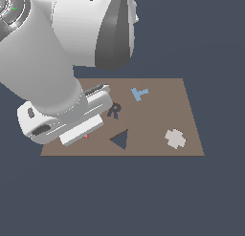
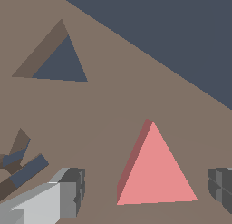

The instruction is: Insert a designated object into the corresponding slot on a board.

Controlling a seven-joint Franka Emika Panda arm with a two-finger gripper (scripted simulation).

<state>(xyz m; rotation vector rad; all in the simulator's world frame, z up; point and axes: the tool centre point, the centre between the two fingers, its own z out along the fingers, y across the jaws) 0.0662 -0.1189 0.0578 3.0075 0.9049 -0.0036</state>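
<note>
The salmon-red triangle piece (image 2: 156,173) lies flat on the brown board (image 2: 113,100). My gripper (image 2: 145,189) is open and straddles it, with one finger (image 2: 68,191) on one side and the other finger (image 2: 222,187) on the other, both apart from it. The dark navy triangle slot (image 2: 61,62) lies empty a short way off on the board. In the exterior view the slot (image 1: 120,139) is at the board's near edge. My hand (image 1: 62,118) hangs over the board's (image 1: 162,111) near left corner, and only a sliver of the red piece (image 1: 86,136) shows under it.
A dark letter "R" recess (image 1: 114,111) lies just beyond the slot, and it also shows in the wrist view (image 2: 18,164). A blue piece (image 1: 139,93) lies near the far edge. A pale cross piece (image 1: 175,138) lies at the near right. Dark floor surrounds the board.
</note>
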